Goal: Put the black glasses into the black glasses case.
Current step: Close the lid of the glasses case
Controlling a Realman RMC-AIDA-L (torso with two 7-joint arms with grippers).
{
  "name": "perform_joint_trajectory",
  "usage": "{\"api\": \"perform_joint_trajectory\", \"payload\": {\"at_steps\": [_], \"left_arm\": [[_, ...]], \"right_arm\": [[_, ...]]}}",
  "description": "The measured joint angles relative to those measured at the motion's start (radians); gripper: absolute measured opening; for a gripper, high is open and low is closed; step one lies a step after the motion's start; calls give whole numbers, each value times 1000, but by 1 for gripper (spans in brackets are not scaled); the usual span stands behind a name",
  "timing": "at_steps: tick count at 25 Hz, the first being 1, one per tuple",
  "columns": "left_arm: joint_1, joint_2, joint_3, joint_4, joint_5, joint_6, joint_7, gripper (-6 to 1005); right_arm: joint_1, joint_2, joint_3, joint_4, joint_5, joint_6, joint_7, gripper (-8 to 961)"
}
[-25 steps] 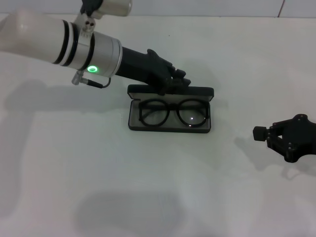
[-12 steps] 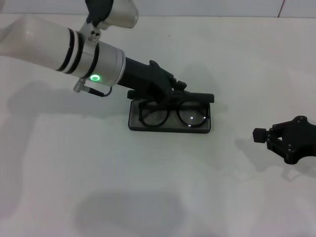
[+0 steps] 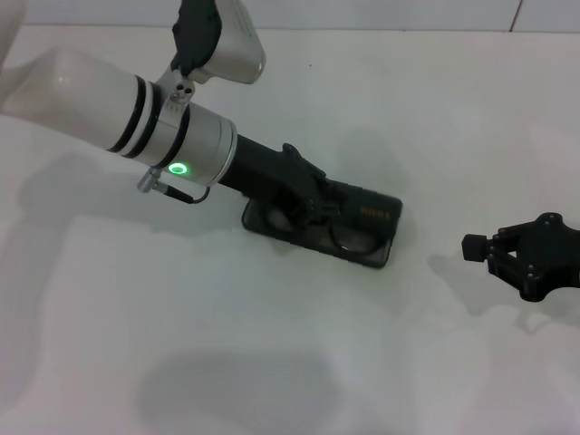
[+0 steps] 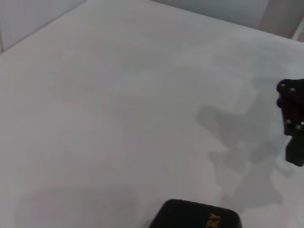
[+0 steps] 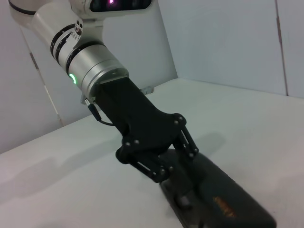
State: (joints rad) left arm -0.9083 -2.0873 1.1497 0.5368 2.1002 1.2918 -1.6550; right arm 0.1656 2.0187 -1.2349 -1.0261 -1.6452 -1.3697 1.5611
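Observation:
The black glasses case lies in the middle of the white table, its lid with orange lettering lowered almost flat over the base. The black glasses lie inside; only parts of the lenses show under the lid's front edge. My left gripper is partly open and rests on top of the lid, at its left part. The right wrist view shows this gripper pressing on the case. A corner of the case shows in the left wrist view. My right gripper is shut and idle to the right of the case.
The white table spreads all around the case. A pale wall runs along the table's far edge. The right gripper also shows far off in the left wrist view.
The lid has swung from upright down over the glasses under my left gripper, and the case has turned and slid a little to the right. The right arm has not moved.

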Motion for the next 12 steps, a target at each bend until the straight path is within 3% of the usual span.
{"api": "perform_joint_trajectory", "payload": {"at_steps": [12], "left_arm": [[3, -5, 1, -61, -5, 0, 23, 254]], "right_arm": [[-1, 0, 2, 5, 15, -22, -15, 84]]}}
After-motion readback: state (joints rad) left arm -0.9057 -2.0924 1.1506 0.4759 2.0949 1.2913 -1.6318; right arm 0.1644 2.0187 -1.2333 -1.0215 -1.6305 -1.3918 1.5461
